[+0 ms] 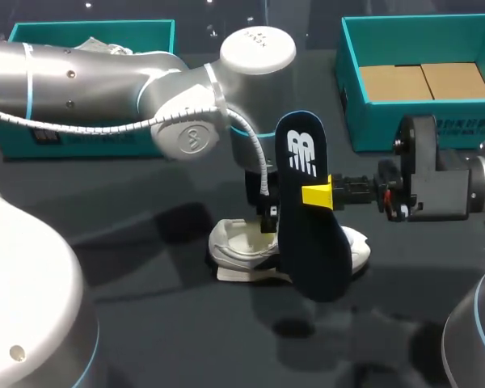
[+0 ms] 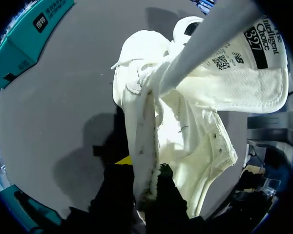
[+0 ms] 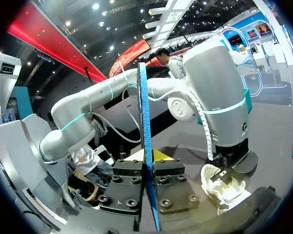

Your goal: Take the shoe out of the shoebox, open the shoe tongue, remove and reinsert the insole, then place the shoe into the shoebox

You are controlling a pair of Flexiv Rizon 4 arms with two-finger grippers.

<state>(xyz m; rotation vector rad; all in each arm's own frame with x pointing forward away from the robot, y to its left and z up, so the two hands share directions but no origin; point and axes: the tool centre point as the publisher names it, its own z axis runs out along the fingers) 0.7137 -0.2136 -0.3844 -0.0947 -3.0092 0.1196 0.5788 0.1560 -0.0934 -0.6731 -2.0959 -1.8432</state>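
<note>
A white shoe (image 1: 242,250) lies on the dark table near the middle. My left gripper (image 1: 268,220) comes down onto it and is shut on the shoe's (image 2: 195,97) side wall at the opening, with the wall pinched between its dark fingers (image 2: 117,195). The tongue is folded out, label showing. My right gripper (image 1: 317,195) comes in from the right and is shut on a dark navy insole (image 1: 307,218), which it holds upright just above and in front of the shoe. In the right wrist view the insole (image 3: 145,146) stands edge-on between the fingers, with the shoe (image 3: 224,187) beyond.
A teal shoebox (image 1: 352,97) with brown cardboard inside stands at the back right. A second teal box (image 1: 16,36) sits at the back left, partly behind my left arm. Bare table lies in front of the shoe.
</note>
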